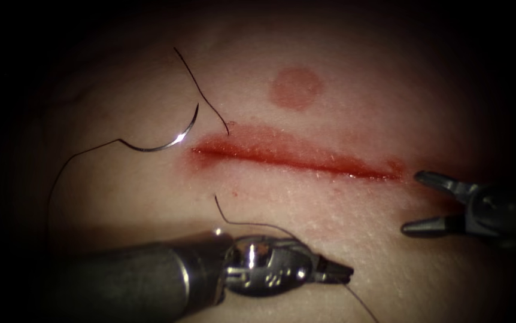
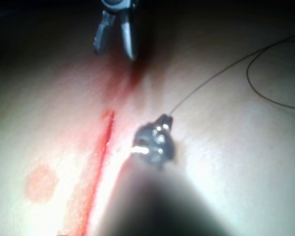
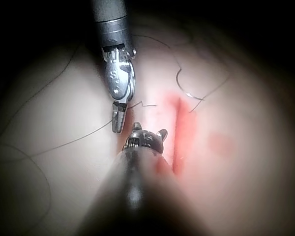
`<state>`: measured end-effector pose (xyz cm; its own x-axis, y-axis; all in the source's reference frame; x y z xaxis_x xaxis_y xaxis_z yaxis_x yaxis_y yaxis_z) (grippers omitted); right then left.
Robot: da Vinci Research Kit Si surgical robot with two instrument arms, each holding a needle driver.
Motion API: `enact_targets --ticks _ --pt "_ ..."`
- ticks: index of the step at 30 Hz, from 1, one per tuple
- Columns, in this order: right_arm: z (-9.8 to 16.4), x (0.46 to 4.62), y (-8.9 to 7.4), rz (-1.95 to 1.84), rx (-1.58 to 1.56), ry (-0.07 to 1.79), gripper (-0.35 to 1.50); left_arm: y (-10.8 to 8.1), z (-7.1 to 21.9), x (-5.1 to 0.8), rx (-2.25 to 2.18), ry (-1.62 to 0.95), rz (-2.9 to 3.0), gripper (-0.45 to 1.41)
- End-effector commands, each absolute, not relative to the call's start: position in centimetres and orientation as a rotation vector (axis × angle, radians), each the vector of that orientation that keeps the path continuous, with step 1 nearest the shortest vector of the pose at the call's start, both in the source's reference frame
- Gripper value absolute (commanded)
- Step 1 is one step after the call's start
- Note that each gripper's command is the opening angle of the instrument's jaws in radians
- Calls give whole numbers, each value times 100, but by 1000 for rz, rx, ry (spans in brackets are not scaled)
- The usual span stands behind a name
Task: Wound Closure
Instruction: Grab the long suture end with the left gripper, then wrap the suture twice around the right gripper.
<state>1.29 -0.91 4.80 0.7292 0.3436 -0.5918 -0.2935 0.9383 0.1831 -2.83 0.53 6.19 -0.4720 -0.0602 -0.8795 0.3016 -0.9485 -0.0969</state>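
The cut [image 1: 297, 158] runs across the tissue [image 1: 342, 96], wet with red fluid. The curved needle [image 1: 165, 145] lies free on the tissue just beyond the cut's left end, held by neither tool; it also shows as needle [image 3: 189, 94]. Thread [image 1: 201, 96] runs from above down to the skin by the cut's left end. Another stretch of thread [image 1: 252, 224] leads from below the cut to my left tool [image 1: 337, 273], whose jaws are shut on it. My right tool [image 1: 412, 202] hovers at the cut's right end, jaws open and holding nothing. The left tool [image 2: 155, 140] has thread [image 2: 211, 81] trailing away.
A round red mark [image 1: 295, 88] sits on the tissue above the cut. Slack thread [image 1: 60, 173] trails from the needle's tail out to the left and downward. More loose loops of thread [image 3: 34, 162] lie on the tissue beyond the left tool's jaws.
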Motion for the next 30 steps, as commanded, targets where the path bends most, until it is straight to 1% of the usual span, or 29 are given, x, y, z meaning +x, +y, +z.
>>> enact_targets --ticks 1,3,4,6,7,8,9,10,11,16,17,18,19,20,22,23,24,25,26,28,29,30 --pt "486 136 -96 352 81 668 123 66 614 -265 1503 349 -2526 -35" --pt "486 136 -96 352 83 670 123 70 612 -259 1518 346 -2534 -35" --pt "488 140 -94 352 89 677 121 79 606 -242 1573 333 -2551 -35" --pt "491 144 -91 353 95 685 116 83 603 -233 1614 336 -2545 -35" --pt "492 146 -90 354 96 686 106 85 602 -227 1644 340 -2535 -35" --pt "494 149 -88 353 103 695 83 86 601 -223 1666 339 -2527 -35" --pt "494 149 -88 353 103 695 83 86 601 -223 1666 339 -2527 -35" --pt "496 154 -86 350 120 716 4 88 599 -212 1714 341 -2504 -35" --pt "498 159 -83 353 121 741 -35 89 599 -207 1736 337 -2495 -35" --pt "507 177 -72 369 84 814 -35 97 597 -186 1852 342 -2428 -35" --pt "513 186 -65 376 61 850 -21 102 595 -174 1909 346 -2401 -35" --pt "521 198 -60 374 59 859 0 107 594 -163 1962 349 -2366 -35" --pt "526 205 -57 372 60 866 7 111 593 -157 1997 367 -2348 -35" --pt "526 205 -57 372 60 866 7 111 593 -157 1997 367 -2348 -35" --pt "538 222 -53 359 76 877 -18 119 591 -141 2071 392 -2294 -35" --pt "538 222 -53 359 76 877 -18 119 591 -141 2071 392 -2294 -35" --pt "543 230 -52 356 78 885 -27 121 591 -137 2086 397 -2278 -35" --pt "552 243 -48 354 85 897 -30 126 590 -129 2122 422 -2249 -35" --pt "562 259 -46 343 86 913 -28 128 590 -123 2151 439 -2219 -35" --pt "572 273 -44 333 82 928 -16 132 590 -118 2187 457 -2191 -35" --pt "586 289 -45 316 91 938 -8 136 591 -112 2221 469 -2158 -35" --pt "586 289 -45 316 91 938 -8 136 591 -112 2221 469 -2158 -35"
